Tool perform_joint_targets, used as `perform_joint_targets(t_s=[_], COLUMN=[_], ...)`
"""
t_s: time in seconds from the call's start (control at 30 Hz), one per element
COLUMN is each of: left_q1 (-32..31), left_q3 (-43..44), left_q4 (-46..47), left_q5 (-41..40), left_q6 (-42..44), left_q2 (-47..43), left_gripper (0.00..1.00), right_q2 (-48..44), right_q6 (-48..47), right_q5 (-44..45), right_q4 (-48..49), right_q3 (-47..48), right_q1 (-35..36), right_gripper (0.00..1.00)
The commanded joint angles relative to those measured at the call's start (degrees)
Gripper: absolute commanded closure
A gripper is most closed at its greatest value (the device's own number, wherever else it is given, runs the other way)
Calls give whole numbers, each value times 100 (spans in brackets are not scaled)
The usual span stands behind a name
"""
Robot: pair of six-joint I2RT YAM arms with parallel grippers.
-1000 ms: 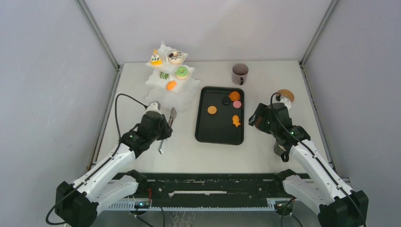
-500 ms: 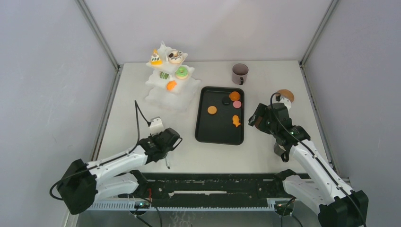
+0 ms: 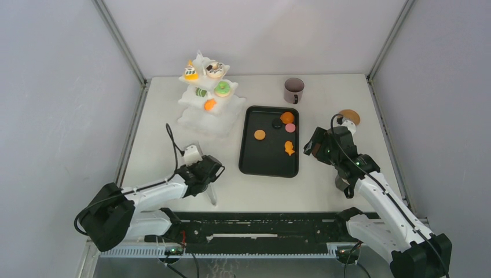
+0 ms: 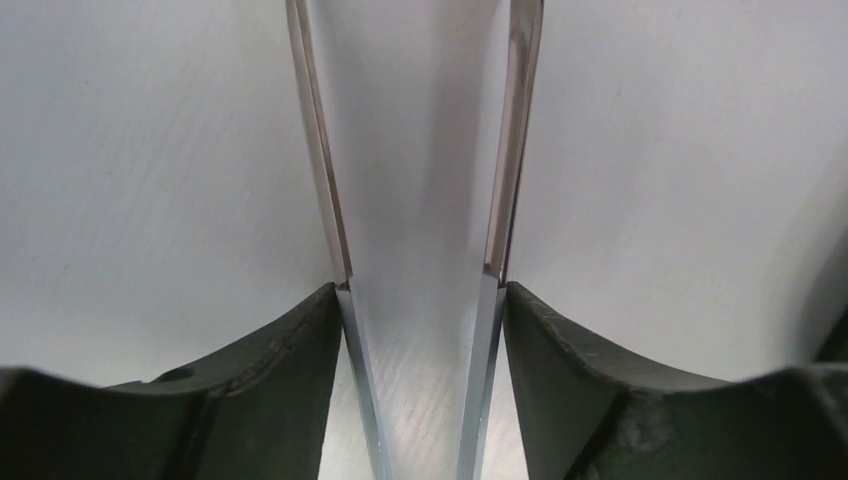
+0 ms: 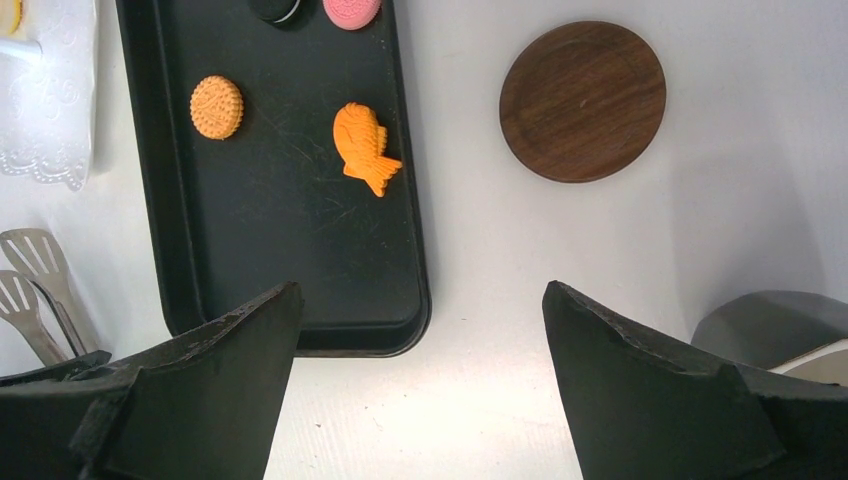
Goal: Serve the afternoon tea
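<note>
Shiny metal tongs; wooden coaster; tray possibly plastic.

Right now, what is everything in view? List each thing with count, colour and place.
table: one, white.
stand: one, white, three tiers, far left.
pastries on the stand: five, yellow, brown, green, orange.
tray: one, black, centre.
pastries on the tray: five, three orange, one pink, one black.
mug: one, dark, beyond the tray.
coaster: one, brown wood, right of the tray.
grey object: one, beside the right arm, possibly a second mug.
tongs: one pair, metal, near left.
left gripper: holding the tongs.
right gripper: open, to the right of the tray.
</note>
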Motion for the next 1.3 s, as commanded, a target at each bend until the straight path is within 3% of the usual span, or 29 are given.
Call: perform_joint_targets(t_s=[0.0,0.33,0.73,1.07,1.27], left_q1=[223,420,420,411,411], left_q3=[-394,-736,-371,-130,206], left_q4=[291,409,-82,-364,-875], left_q5=[442,981,1135,1153,994], left_q6=[-123,128,232,127,265], left_q2=[-122,-533,-74,190,-274], left_gripper=[34,32,36,47,68], right_q2=[-96,-82,-79,-100,-106], right_q6=[25,44,104,130,132], right_q5=[87,34,-11,64,79], right_q4=[114,175,216,163,170], right_q3=[6,7,12,11,11], right_q1=[37,72,126,152,161], right_gripper=[3,3,3,3,3])
